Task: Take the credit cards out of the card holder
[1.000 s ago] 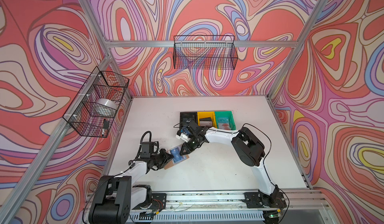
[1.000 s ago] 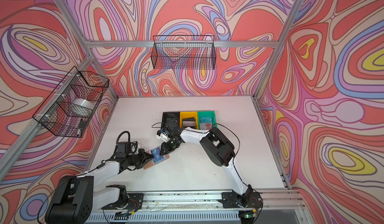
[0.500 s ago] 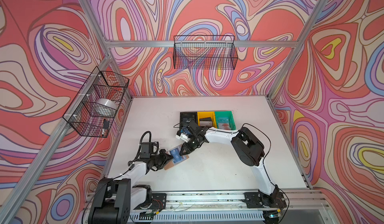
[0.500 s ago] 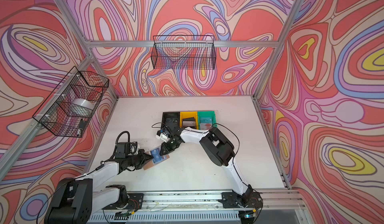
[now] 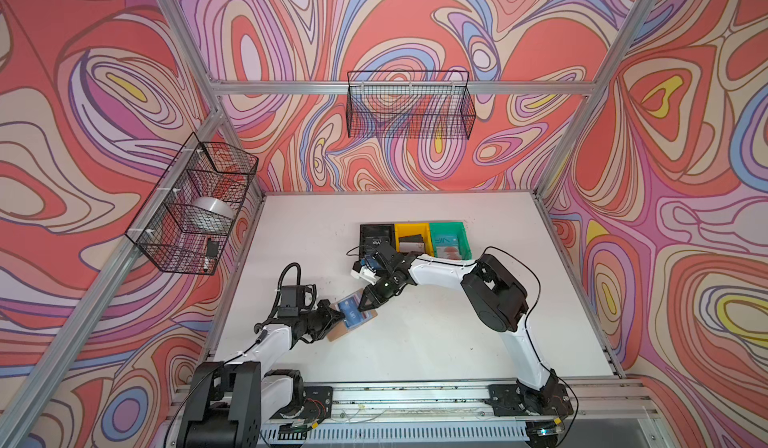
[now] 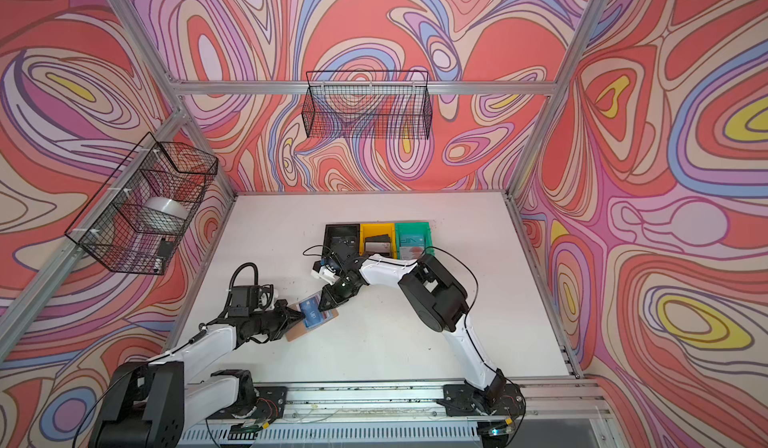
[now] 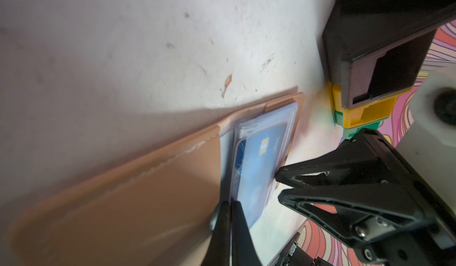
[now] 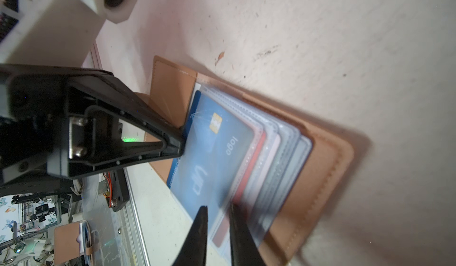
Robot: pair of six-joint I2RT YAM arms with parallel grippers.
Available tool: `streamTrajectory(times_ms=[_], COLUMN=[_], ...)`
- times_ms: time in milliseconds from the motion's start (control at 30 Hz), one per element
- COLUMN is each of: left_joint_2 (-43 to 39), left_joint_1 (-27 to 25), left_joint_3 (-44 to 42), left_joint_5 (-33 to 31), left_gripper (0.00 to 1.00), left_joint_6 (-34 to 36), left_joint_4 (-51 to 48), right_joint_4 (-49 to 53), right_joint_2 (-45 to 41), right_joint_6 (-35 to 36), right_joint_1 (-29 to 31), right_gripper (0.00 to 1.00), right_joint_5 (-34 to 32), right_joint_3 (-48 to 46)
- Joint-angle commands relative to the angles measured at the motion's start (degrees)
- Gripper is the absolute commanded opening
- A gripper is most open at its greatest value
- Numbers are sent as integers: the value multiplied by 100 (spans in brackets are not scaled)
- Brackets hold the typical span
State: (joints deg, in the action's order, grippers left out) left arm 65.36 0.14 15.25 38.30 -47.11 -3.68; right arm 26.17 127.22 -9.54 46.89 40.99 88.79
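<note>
The tan card holder [image 5: 337,334] [image 6: 296,334] lies open on the white table, its clear sleeve pages fanned out [image 8: 283,148]. A blue credit card [image 8: 212,153] [image 7: 259,158] with "VIP" lettering sits in the top sleeve, one edge sticking out. My left gripper [image 7: 230,203] [image 5: 338,315] is shut on that protruding edge. My right gripper [image 8: 218,210] [image 5: 365,304] comes in from the opposite side, its fingers parted slightly at the sleeve pages. A red-edged card [image 8: 249,178] shows in the sleeve behind.
Black [image 5: 376,234], yellow [image 5: 411,236] and green [image 5: 449,240] bins stand in a row just behind the right arm, with cards in them. Wire baskets hang on the left wall [image 5: 191,205] and back wall [image 5: 409,105].
The left jaws have closed the last bit onto the blue card's edge. Both arms and the card holder have barely shifted.
</note>
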Motion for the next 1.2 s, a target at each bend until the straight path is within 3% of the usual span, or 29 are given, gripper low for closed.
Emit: streamTrajectory(times_ms=[0,633,1000,1167], left_joint_2=[-1,-700,-2041,-2212], left_joint_1=[88,223,229,234], left_joint_3=[-223,-47,599,890], left_joint_5=[-513,-835,-1594,-1650], left_gripper=[0,0,0,0], left_joint_6=[158,20,-271,-198], left_joint_4=[-868,-1703,-2912,-3332], right_joint_4=[246,435,725,899], right_joint_2=[285,187,-242,-360], right_joint_6=[11,61,109,159], right_joint_1=[-25,-30,-28,-32], right_gripper=[20,20,21,24], right_joint_5=[-337,-379,-314,-82], right_joint_3=[-60,-1,132,276])
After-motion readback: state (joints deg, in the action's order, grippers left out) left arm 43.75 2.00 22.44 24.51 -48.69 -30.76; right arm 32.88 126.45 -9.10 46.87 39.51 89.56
